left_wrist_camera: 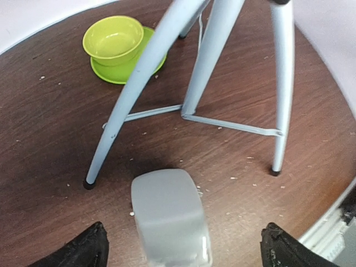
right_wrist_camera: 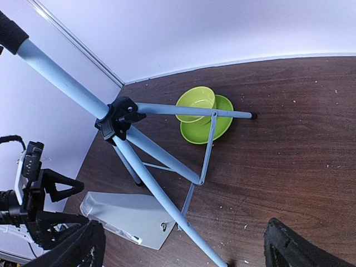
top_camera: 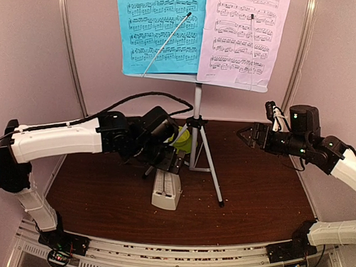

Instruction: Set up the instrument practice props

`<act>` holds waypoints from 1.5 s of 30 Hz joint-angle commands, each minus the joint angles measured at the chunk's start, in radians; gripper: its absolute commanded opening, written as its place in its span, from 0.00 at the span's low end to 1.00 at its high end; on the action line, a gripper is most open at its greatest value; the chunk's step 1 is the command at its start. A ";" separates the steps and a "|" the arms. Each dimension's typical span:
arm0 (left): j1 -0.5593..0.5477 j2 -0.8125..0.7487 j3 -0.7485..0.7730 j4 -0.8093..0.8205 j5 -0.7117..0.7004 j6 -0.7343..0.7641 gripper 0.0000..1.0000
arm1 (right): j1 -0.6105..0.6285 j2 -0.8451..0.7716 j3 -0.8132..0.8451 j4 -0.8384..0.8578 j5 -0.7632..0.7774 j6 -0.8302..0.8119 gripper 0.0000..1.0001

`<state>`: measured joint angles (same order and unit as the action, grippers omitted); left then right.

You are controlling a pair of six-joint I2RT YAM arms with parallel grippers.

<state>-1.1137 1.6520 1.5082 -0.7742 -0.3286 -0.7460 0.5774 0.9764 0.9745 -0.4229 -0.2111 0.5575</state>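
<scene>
Metronome [top_camera: 165,191]: on table [top_camera: 264,190], just before the music stand [top_camera: 197,110] tripod; blue sheet [top_camera: 162,32] and pink sheet [top_camera: 244,39] up on that stand. Left claw [left_wrist_camera: 186,245] wide open astride metronome, gripping nothing; right claw [top_camera: 249,135] open, empty.

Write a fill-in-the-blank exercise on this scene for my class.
Seen from above, the blue music sheet hangs ____ of the pink music sheet. The stand's tripod has ____ legs. The left end effector, above the metronome, is ____.
Answers: left; three; open.
</scene>
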 commanded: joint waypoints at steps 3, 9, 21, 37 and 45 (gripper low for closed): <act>0.034 -0.255 -0.307 0.326 0.170 0.067 0.98 | 0.013 -0.013 0.009 -0.019 0.050 -0.011 1.00; 0.064 -0.526 -0.632 0.580 0.143 0.014 0.98 | 0.016 -0.042 -0.026 0.031 0.017 0.062 1.00; 0.195 -0.383 -0.782 0.543 0.188 -0.116 0.64 | 0.040 -0.069 -0.039 0.023 -0.006 0.078 1.00; 0.044 -0.109 -0.743 0.866 0.302 -0.079 0.47 | 0.200 0.030 0.110 -0.076 0.115 0.143 1.00; 0.022 -0.241 -0.890 0.991 0.251 -0.130 0.50 | 0.361 0.178 0.214 -0.072 0.219 0.148 1.00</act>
<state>-1.0927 1.5208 0.7185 0.0818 -0.0418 -0.8337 0.8703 1.0924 1.1301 -0.4824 -0.0776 0.7006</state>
